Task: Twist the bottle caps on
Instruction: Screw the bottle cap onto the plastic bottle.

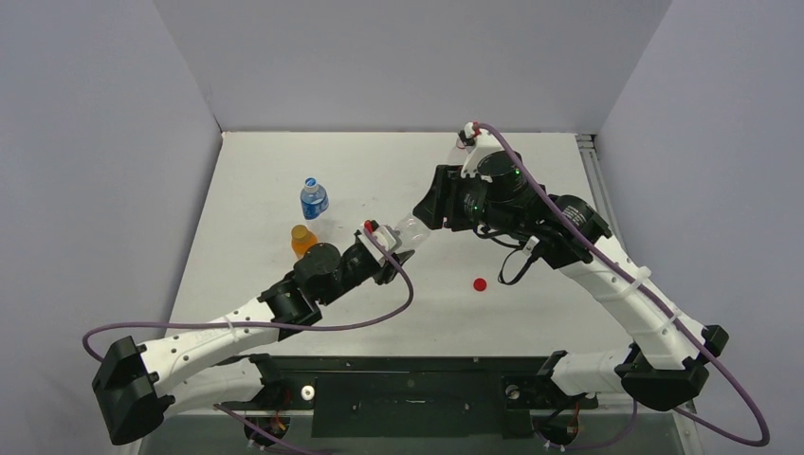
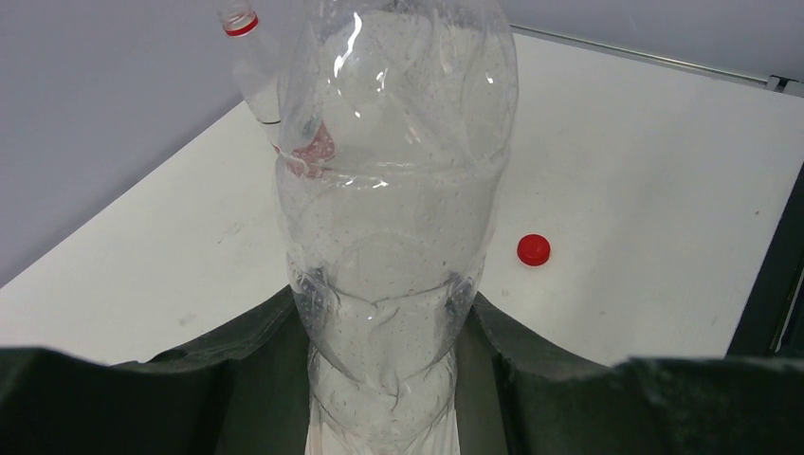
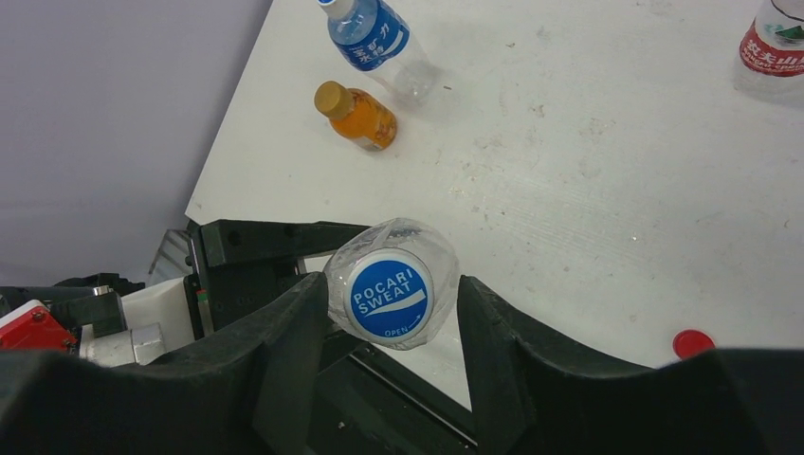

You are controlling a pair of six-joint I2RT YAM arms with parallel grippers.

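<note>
My left gripper (image 2: pixel 384 313) is shut on the lower body of a clear, empty bottle (image 2: pixel 398 190), holding it tilted above the table (image 1: pixel 410 230). On the bottle's neck sits a blue-and-white cap (image 3: pixel 387 296) printed POCARI SWEAT. My right gripper (image 3: pixel 392 284) stands open around that cap: the left finger lies close against the bottle's shoulder, and a gap shows beside the right finger (image 3: pixel 479 313). A loose red cap (image 1: pixel 480 283) lies flat on the table to the right, also visible in both wrist views (image 2: pixel 534 249) (image 3: pixel 693 342).
A blue-labelled bottle (image 1: pixel 314 198) with a blue-and-white cap and a small orange bottle (image 1: pixel 302 240) with a gold cap stand at the left. A red-labelled clear bottle (image 3: pixel 777 43) with an uncapped neck (image 2: pixel 242 24) stands at the back. Walls enclose the table on three sides.
</note>
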